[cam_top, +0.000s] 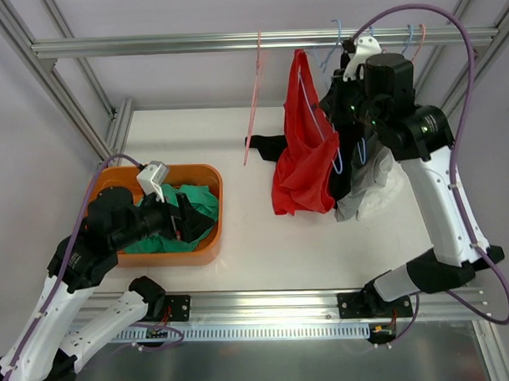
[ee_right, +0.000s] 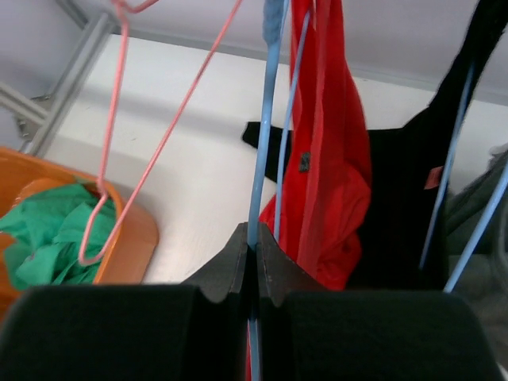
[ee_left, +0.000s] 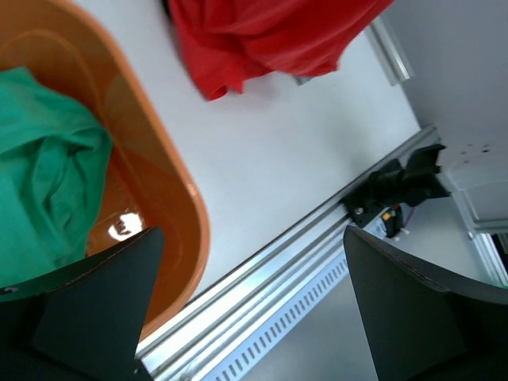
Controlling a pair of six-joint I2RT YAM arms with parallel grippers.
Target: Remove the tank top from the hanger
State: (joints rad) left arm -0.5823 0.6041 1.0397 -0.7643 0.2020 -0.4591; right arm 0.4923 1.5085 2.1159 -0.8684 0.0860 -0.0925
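The red tank top (cam_top: pixel 303 155) hangs on a blue wire hanger (cam_top: pixel 319 120) from the top rail, its lower part hanging free above the white table. In the right wrist view the red cloth (ee_right: pixel 333 175) drapes just right of the hanger's blue wire (ee_right: pixel 266 143). My right gripper (ee_right: pixel 255 242) is shut on that wire, which is pinched between the two black fingertips. From above, the right gripper (cam_top: pixel 339 95) sits high beside the garment's right edge. My left gripper (cam_top: pixel 193 213) is open over the orange bin's near right side, with nothing between its fingers (ee_left: pixel 103 278).
An empty pink hanger (cam_top: pixel 253 98) hangs left of the tank top. A black garment (cam_top: pixel 274 145) and a grey one (cam_top: pixel 367 186) hang on other blue hangers nearby. The orange bin (cam_top: pixel 214 234) holds a green garment (cam_top: pixel 188 201). An aluminium rail (cam_top: pixel 191 44) spans the top.
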